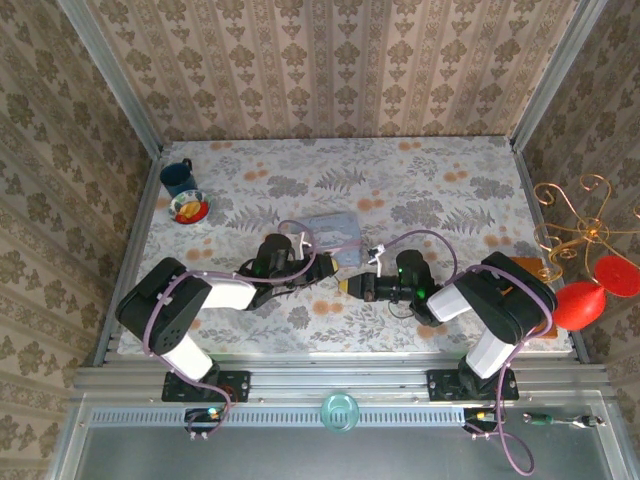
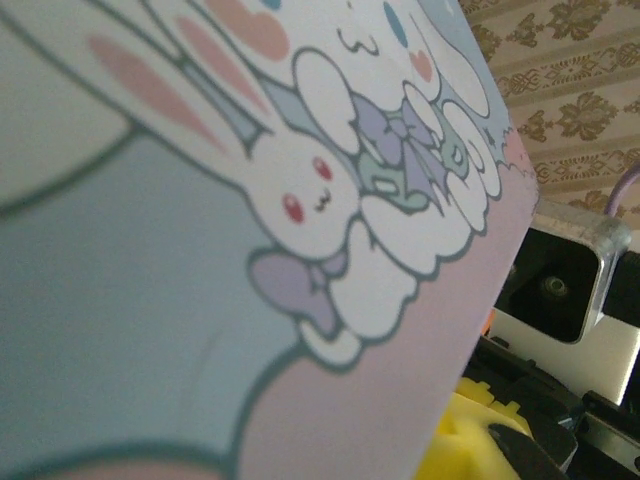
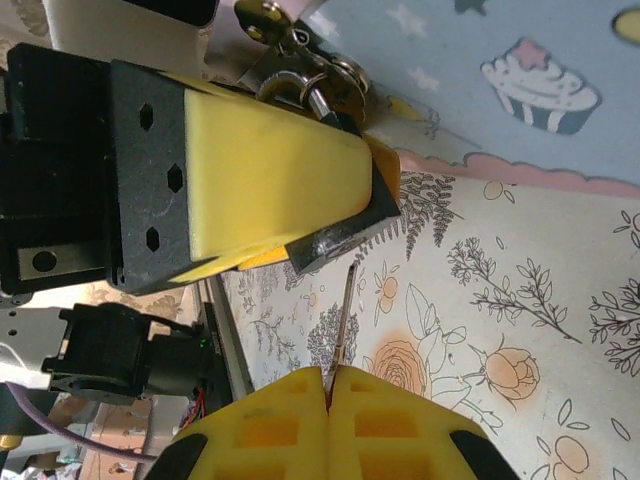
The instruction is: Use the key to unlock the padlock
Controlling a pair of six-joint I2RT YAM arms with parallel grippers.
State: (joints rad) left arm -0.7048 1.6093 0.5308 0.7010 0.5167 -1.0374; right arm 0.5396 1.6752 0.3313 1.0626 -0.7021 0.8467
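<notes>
Yellow padded fingers (image 3: pixel 270 430) of the right arm are pressed together at the bottom of the right wrist view, pinching the key (image 3: pixel 342 320), a thin grey sliver that stands up out of them. Just above its tip, the left arm's fingers (image 3: pixel 270 180) are clamped on the padlock (image 3: pixel 345 232). Its black body juts out from under the yellow pad, and its silvery shackle (image 3: pixel 315 95) pokes out at the far side. Key tip and lock body look very near, perhaps not touching, so the step in hand seems to be lining up the key for insertion. The next move likely calls for a small, straight push into the keyway and then a twist, with the padlock held steady. The keyway itself is hidden. From above, both arms meet low over the flowered bench (image 1: pixel 450 190), just in front of the pale blue tin (image 1: pixel 330 232), and lock and key are too small to make out there. The left wrist camera sits close against the tin's cartoon rabbit lid, partly blurred.
</notes>
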